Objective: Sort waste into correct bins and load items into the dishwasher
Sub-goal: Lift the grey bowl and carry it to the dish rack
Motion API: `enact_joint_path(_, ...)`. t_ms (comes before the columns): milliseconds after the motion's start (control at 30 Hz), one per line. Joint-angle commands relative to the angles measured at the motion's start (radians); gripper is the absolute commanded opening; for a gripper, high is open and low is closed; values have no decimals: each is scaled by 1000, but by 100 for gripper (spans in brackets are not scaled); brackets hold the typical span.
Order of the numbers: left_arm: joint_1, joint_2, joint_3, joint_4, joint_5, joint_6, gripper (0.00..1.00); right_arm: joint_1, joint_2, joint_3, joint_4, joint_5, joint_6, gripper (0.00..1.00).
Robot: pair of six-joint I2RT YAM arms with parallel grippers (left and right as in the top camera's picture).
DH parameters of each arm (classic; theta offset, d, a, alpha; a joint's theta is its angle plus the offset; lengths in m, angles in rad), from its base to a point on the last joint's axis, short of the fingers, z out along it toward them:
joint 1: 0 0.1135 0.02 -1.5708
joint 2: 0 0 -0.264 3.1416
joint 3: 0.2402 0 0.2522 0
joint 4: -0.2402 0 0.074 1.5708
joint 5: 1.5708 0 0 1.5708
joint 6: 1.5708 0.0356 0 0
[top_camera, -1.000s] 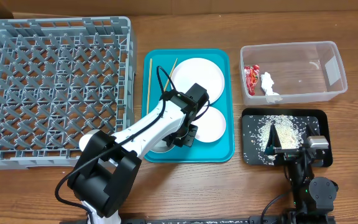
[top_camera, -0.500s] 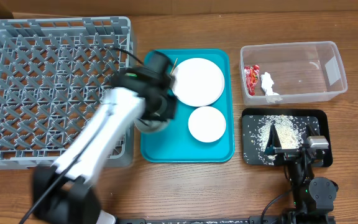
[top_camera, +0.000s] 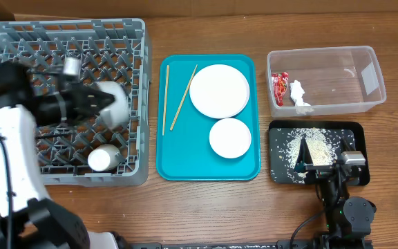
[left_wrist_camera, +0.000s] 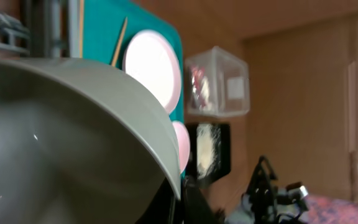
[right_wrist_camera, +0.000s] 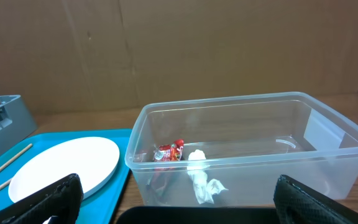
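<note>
Swung across from the teal tray [top_camera: 185,155], the left gripper [top_camera: 97,104] now hangs over the grey dish rack [top_camera: 19,173], clamped shut on the pale bowl [top_camera: 115,104] above the pegs. Nearby in the rack sits the small white cup [top_camera: 104,158]. The right gripper [top_camera: 320,162] rests wide open and empty over the black tray [top_camera: 354,135].

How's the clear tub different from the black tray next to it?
The clear tub is see-through and deep; the black tray is opaque and shallow. The tub holds a red wrapper and a white tissue; the tray holds loose rice. Both are rectangular and sit right of the teal tray.
</note>
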Motion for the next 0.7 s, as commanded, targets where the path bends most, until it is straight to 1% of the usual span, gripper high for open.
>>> enact_joint_path(0, 90, 71, 5, 0, 208, 130, 4, -3, -11, -10, 4, -1, -4, 100)
enact_joint_path(133, 179, 139, 5, 10, 309, 153, 4, -3, -11, -10, 4, 0, -4, 100)
enact_joint_path(300, 267, 206, 5, 72, 414, 152, 4, -3, -11, -10, 4, -1, -4, 100)
enact_joint_path(467, 292, 248, 5, 148, 433, 147, 4, -3, -11, -10, 4, -1, -4, 100)
enact_joint_path(600, 293, 262, 5, 223, 484, 119, 4, -3, -11, -10, 4, 0, -3, 100)
enact_joint_path(667, 292, 262, 5, 265, 500, 84, 4, -3, -11, -10, 4, -1, -4, 100)
